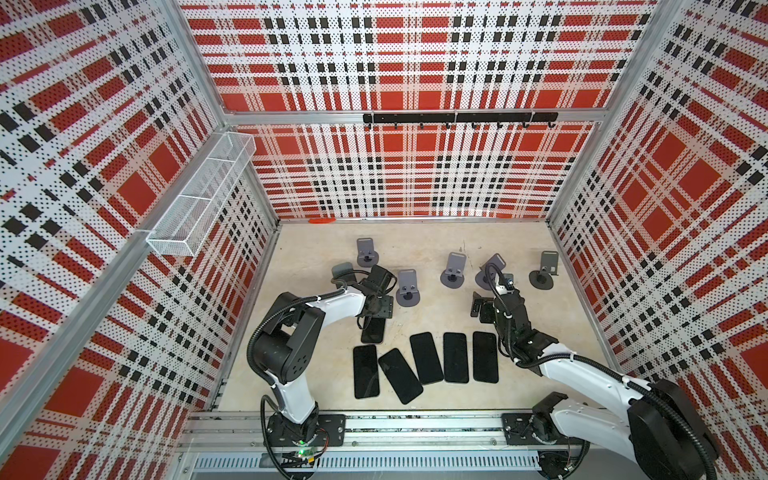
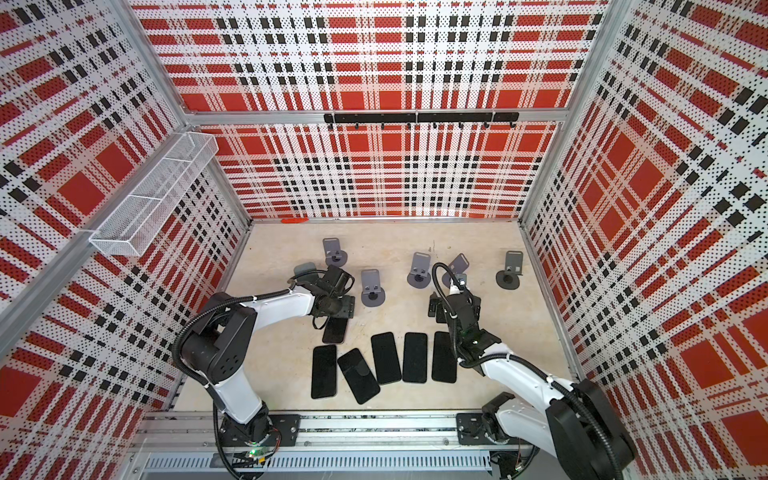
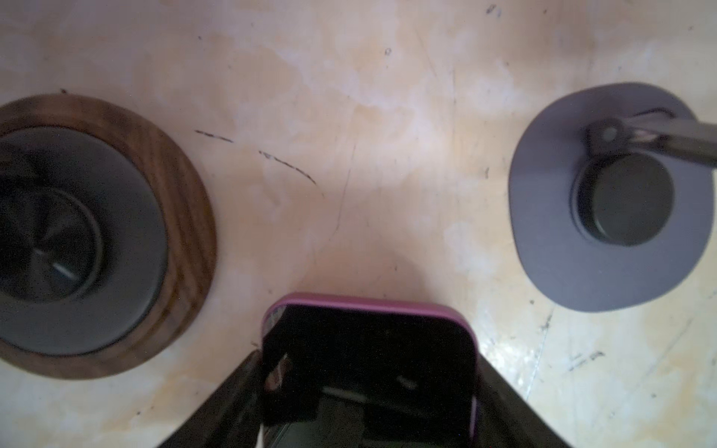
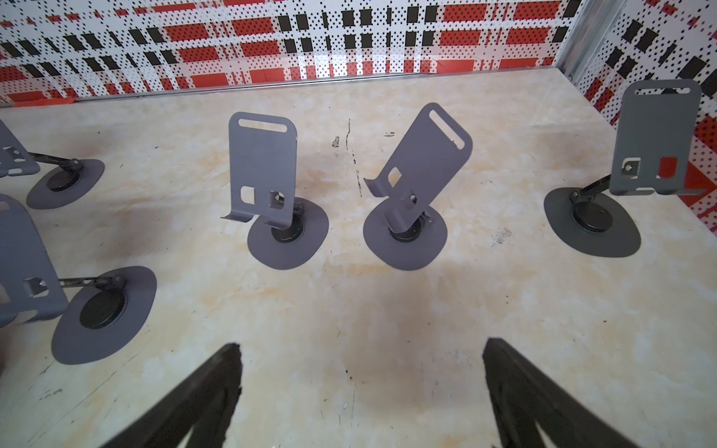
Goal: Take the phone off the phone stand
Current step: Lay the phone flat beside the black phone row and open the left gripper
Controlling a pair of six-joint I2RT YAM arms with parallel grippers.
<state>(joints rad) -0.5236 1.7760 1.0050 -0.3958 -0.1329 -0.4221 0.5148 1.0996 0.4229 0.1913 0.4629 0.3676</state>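
On the surface (image 1: 436, 241), grey stands (image 4: 264, 163) stand bare behind a row of five flat phones (image 1: 426, 357). The sixth phone (image 3: 368, 349) rests on the table gripped in the left jaws, long axis pointing at the row's left end, just short of it. The right jaws gape empty, farther off.

Pink-cased phone (image 3: 368, 337), gry stands (image 4: 264, 166), plaid walls (image 1: 415, 62)

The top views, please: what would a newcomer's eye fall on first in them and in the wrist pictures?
First the loud red, black and white plaid walls around the table. Then five black phones lying flat in a rough row at the front, with empty grey stands behind them. In the left wrist view, the left fingers are shut on a pink-cased phone.
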